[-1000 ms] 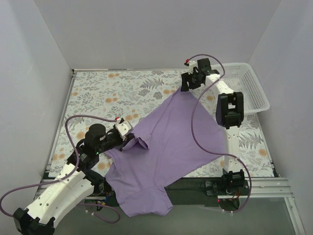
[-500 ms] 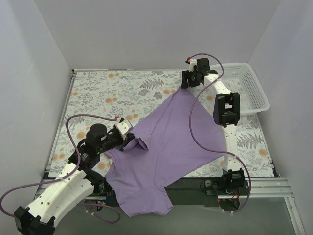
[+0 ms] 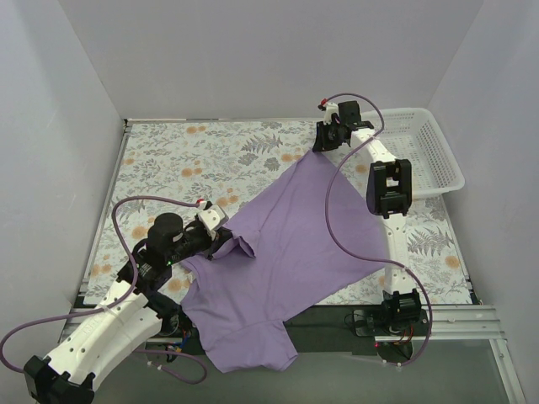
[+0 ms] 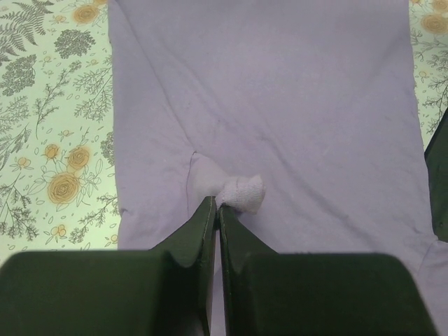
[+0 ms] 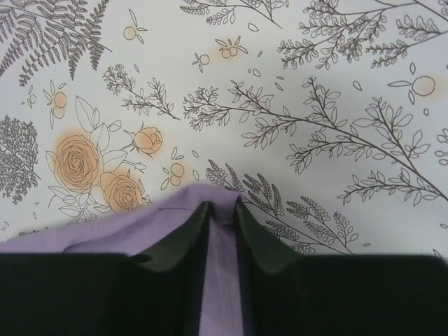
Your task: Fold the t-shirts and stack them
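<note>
**Thin bite at the far hem**

The t-shirt (image 3: 286,244) lies spread on the table (image 3: 168,160), one end drooping over the near edge. The left gripper (image 4: 217,204), its arm raised and angled inward, is clamped tight on a small bunched nub by a sleeve. The right gripper (image 5: 222,207), its arm stretched far out and tipped down, has narrow jaws straddling the far hem. Whether they bite, I can't tell. Only the edge sits between them, so a pull may slip it free or drag wrinkles.
</note>
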Controlling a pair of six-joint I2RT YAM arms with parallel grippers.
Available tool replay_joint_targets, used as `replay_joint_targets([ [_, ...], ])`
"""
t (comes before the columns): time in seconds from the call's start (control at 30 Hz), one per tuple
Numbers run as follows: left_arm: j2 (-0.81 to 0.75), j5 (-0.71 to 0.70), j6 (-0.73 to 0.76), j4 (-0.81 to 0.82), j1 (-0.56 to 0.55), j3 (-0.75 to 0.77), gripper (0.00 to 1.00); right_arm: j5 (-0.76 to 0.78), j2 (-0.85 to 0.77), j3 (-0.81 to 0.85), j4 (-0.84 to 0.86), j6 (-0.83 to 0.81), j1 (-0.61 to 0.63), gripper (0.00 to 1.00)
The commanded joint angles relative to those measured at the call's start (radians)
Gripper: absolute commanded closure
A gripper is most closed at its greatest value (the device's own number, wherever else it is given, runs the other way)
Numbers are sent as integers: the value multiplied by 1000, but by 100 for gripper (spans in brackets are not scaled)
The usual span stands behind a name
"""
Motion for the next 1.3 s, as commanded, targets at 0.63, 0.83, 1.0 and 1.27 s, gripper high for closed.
replay_joint_targets([
  [0.63, -86, -479, -419, 5, -1, 373, 100, -188, -953, -539, 47, -186, 42, 99],
  [0.83, -71, -455, -476, 95, -1, 616, 100, -44, -1251, -401, -84, -264, 40, 99],
  [1.0, -5, -458, -476, 132, -1, 917, 100, -71, -1436, -367, -62, -287, -144, 99],
  [1.27, 20, -522, -395, 139, 0, 1172, 100, 138, -1573, -104, -12, -382, -170, 99],
])
